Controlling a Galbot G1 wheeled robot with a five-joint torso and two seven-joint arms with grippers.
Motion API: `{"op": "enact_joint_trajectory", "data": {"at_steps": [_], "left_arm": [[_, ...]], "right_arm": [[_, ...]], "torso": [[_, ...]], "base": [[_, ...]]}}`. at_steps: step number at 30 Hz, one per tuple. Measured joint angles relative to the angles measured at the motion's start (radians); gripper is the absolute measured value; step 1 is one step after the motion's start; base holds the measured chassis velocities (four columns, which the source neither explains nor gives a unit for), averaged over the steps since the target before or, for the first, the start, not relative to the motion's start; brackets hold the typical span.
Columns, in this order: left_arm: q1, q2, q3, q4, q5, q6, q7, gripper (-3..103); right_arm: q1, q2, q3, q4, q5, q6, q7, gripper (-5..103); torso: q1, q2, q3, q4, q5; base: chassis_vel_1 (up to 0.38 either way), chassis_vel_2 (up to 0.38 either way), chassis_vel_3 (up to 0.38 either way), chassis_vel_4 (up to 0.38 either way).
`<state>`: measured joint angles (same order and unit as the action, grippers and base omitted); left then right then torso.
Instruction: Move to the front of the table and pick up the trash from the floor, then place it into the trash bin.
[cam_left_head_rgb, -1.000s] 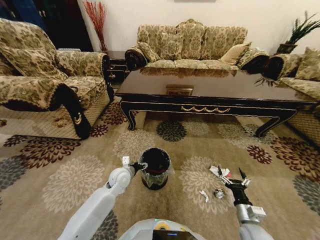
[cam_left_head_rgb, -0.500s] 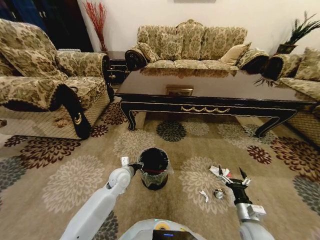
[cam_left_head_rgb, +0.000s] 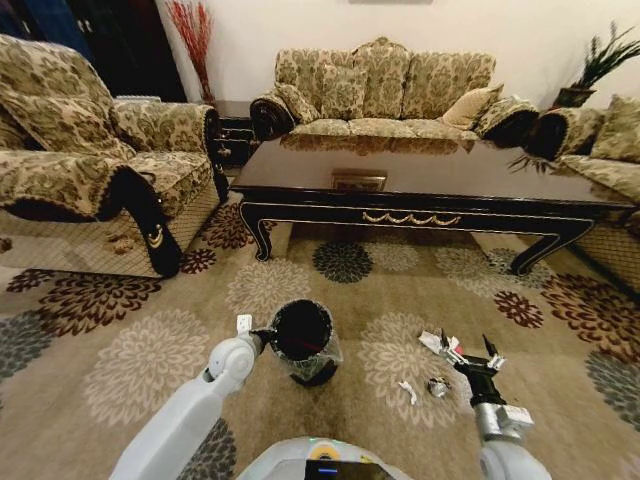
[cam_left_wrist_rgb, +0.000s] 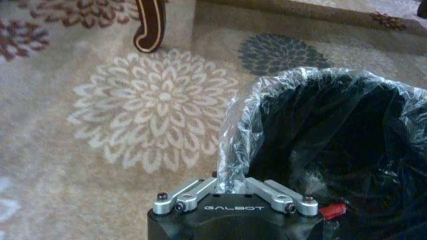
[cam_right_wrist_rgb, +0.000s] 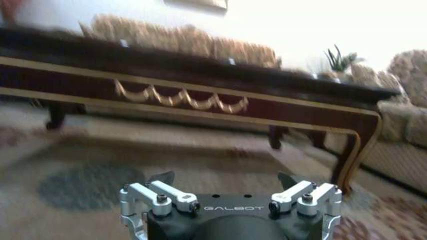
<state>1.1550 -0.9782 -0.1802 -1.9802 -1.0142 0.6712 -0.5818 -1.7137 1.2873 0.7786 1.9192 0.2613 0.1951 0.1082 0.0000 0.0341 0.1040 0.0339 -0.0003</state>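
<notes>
Long dark table (cam_left_head_rgb: 430, 185) of glossy, mirror-like wood; round black bin (cam_left_head_rgb: 305, 342) under crinkly clear plastic; matt beige patterned carpet (cam_left_head_rgb: 150, 360); small crumpled scraps (cam_left_head_rgb: 440, 345), possibly paper.

Patterned floor (cam_left_head_rgb: 150, 370) with trash (cam_left_head_rgb: 437, 386) scraps beside table (cam_left_head_rgb: 430, 175).

Head camera is looking forward and down from high up, taking in the table (cam_left_head_rgb: 430, 185) across mid-frame and the floor (cam_left_head_rgb: 150, 370) below. Left wrist camera is sitting close over the trash bin (cam_left_wrist_rgb: 333, 150), facing carpet. Right wrist camera is looking low and level at the table (cam_right_wrist_rgb: 193, 75) apron, sharing it with the head view.
</notes>
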Motion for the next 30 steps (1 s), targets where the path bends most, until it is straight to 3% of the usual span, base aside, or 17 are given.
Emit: {"op": "enact_joint_trajectory", "data": {"at_steps": [7, 10, 12, 14, 16, 20, 30], "left_arm": [[0.039, 0.063, -0.035, -0.070, -0.015, 0.018, -0.009, 2], [0.080, 0.093, -0.054, -0.121, -0.022, 0.026, -0.010, 2], [0.085, 0.096, -0.056, -0.128, -0.023, 0.027, -0.010, 2], [0.114, 0.113, -0.069, -0.169, -0.030, 0.036, -0.010, 2], [0.128, 0.121, -0.076, -0.189, -0.033, 0.038, -0.013, 2], [0.157, 0.136, -0.093, -0.211, -0.033, 0.039, -0.016, 2], [0.191, 0.157, -0.112, -0.238, -0.032, 0.042, -0.011, 2]], "right_arm": [[0.019, -0.032, -0.027, -0.050, 0.025, -0.088, 0.062, 100], [0.049, -0.094, -0.040, -0.085, 0.126, -0.197, 0.079, 100], [0.053, -0.106, -0.041, -0.089, 0.141, -0.215, 0.079, 100], [0.099, -0.189, -0.053, -0.138, 0.223, -0.295, 0.079, 100], [0.130, -0.231, -0.062, -0.181, 0.251, -0.325, 0.074, 100], [0.189, -0.294, -0.090, -0.295, 0.279, -0.352, 0.043, 100], [0.243, -0.343, -0.132, -0.477, 0.293, -0.374, -0.048, 100]], "torso": [[0.000, 0.000, 0.000, 0.0001, 0.0003], [0.000, 0.000, 0.000, 0.0001, 0.0005], [0.000, 0.000, 0.000, 0.0000, 0.0003], [0.000, 0.000, 0.000, 0.0001, 0.0003], [0.000, 0.000, 0.000, 0.0002, 0.0005], [0.000, 0.000, 0.000, 0.0003, 0.0006], [0.000, 0.000, 0.000, -0.0002, 0.0004]], "base": [[0.000, 0.000, 0.000, 0.000], [0.000, 0.000, 0.000, 0.000], [0.000, 0.000, 0.000, 0.000], [0.000, 0.000, 0.000, 0.000], [0.000, 0.000, 0.000, 0.000], [0.000, 0.000, 0.000, 0.000], [0.000, 0.000, 0.000, 0.000]]}}
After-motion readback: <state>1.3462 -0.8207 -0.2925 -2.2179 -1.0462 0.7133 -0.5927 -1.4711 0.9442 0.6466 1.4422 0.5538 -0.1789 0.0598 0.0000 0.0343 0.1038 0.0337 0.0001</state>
